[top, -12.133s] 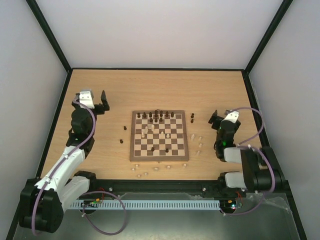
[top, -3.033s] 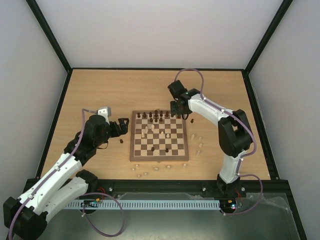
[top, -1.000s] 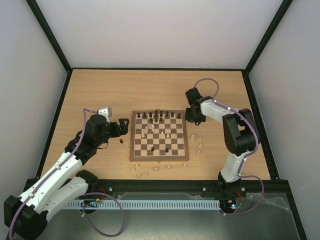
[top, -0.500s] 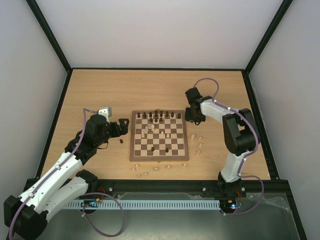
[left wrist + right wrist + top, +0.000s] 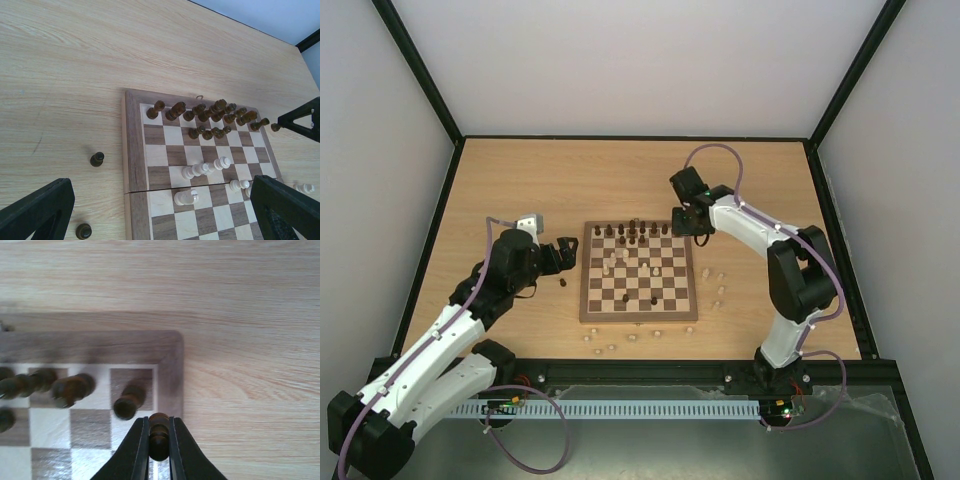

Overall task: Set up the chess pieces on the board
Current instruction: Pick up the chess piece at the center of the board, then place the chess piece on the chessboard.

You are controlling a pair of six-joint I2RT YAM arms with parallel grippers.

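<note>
Right wrist view, looking down past two black fingers clenched on a dark brown piece, held upright in the right gripper. Hangs over the far right corner of the board, just beside another dark piece standing on the corner square, with more dark figures lined along that far row to the left. Top external view: same grip at the board's far right corner, arm stretched in from the right. On the other side, left gripper spread wide with nothing between its fingers, low over the table just left of the board, near two loose dark pieces on the bare wood. Mid-board, pale pieces scattered; more pale ones loose on the wood to the right and along the near edge.
</note>
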